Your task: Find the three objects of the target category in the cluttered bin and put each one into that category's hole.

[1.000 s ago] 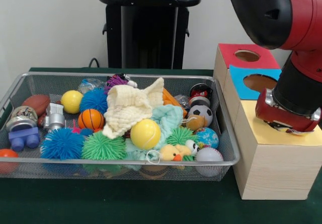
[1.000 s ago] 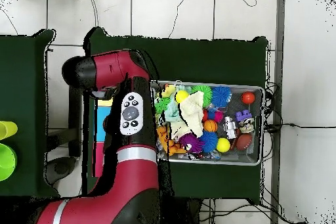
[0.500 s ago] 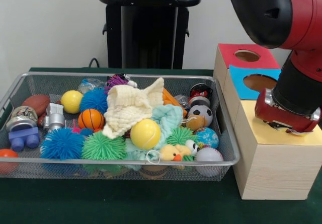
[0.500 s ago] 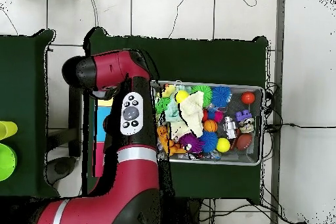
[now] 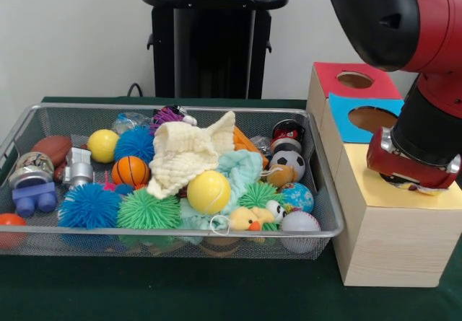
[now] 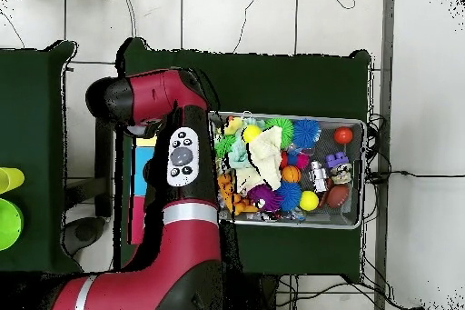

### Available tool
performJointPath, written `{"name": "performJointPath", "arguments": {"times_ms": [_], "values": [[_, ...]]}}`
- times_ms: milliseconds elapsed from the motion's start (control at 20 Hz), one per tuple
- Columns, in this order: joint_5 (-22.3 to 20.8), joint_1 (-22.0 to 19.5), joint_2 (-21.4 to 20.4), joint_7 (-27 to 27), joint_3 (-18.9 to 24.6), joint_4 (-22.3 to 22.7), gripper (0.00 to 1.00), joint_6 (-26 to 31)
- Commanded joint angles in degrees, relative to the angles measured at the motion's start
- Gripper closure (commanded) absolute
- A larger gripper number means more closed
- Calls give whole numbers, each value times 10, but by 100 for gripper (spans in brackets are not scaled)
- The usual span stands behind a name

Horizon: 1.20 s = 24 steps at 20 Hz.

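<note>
I see none of the dotted fabric pieces lying exposed in the bin (image 5: 173, 112); only a pale scrap shows under the gripper (image 5: 411, 184), which sits low over the yellow-topped box (image 5: 393, 227), hiding the hole, so I cannot tell whether it is open or closed. Over the last second almost nothing has moved, the wrist only lifting a hair. I judge a drop is being finished here, with more digging under the cream cloth (image 5: 184, 155) to follow.
</note>
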Motion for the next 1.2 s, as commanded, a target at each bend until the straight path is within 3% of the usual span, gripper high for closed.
{"name": "performJointPath", "arguments": {"times_ms": [50,300,850,900,1200], "values": [[-24,-29,14,-66,39,-19,0,12],[-12,-24,1,-53,37,6,0,50],[-26,-13,-18,-60,19,0,0,79],[-28,-12,-18,-60,19,-1,100,77],[-31,-12,-19,-63,18,-2,100,79]]}}
